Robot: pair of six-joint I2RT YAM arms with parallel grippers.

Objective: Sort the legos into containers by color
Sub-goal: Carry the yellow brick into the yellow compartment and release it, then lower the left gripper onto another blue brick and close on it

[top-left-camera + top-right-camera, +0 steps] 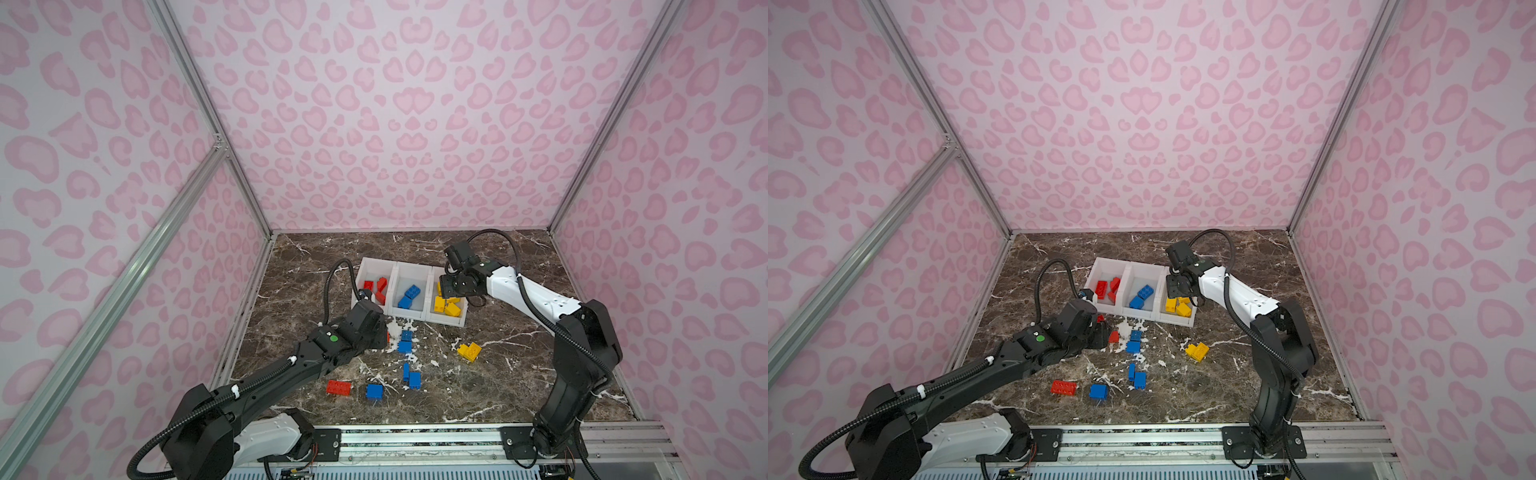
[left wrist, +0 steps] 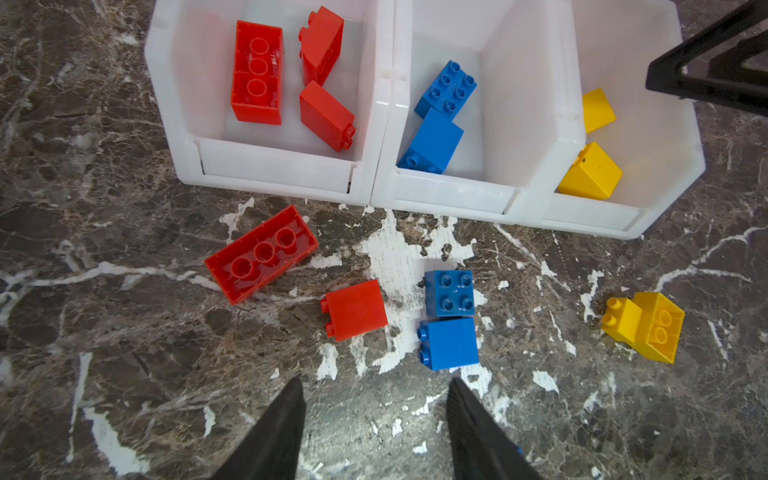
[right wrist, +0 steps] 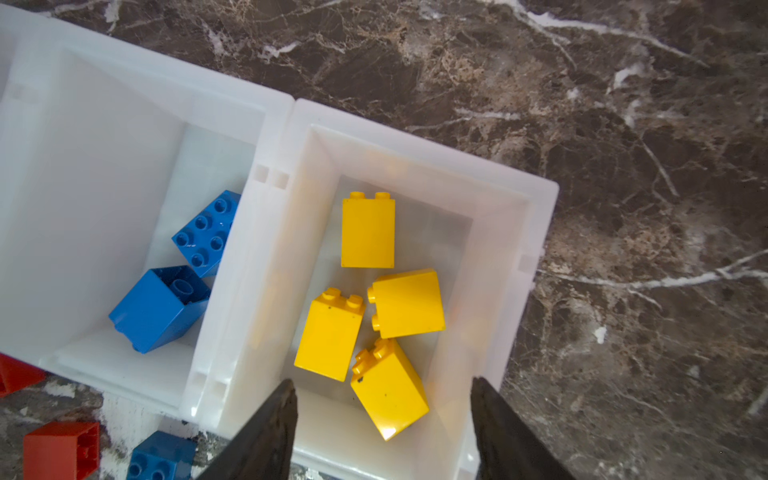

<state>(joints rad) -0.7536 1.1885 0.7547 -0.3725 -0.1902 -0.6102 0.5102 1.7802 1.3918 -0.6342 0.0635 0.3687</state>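
Left arm (image 1: 257,386) lay nearest in both top views, reaching the loose legos (image 1: 405,347) on the bench (image 1: 498,374) before the containers (image 1: 394,291).

Left wrist view: left claw (image 2: 376,382) stood wide and empty. The red square brick (image 2: 355,309) lay just ahead on its side, studs pointing along the closing line.

Right wrist view: right claw (image 3: 383,382) stood wide and empty above the yellow bin (image 3: 419,150).

A dark brown marble tabletop (image 1: 498,374), veined and blotched white in patches, sits boxed in by pink leopard-print walls (image 1: 415,124) held in silver metal frame bars (image 1: 195,83) at the corners.
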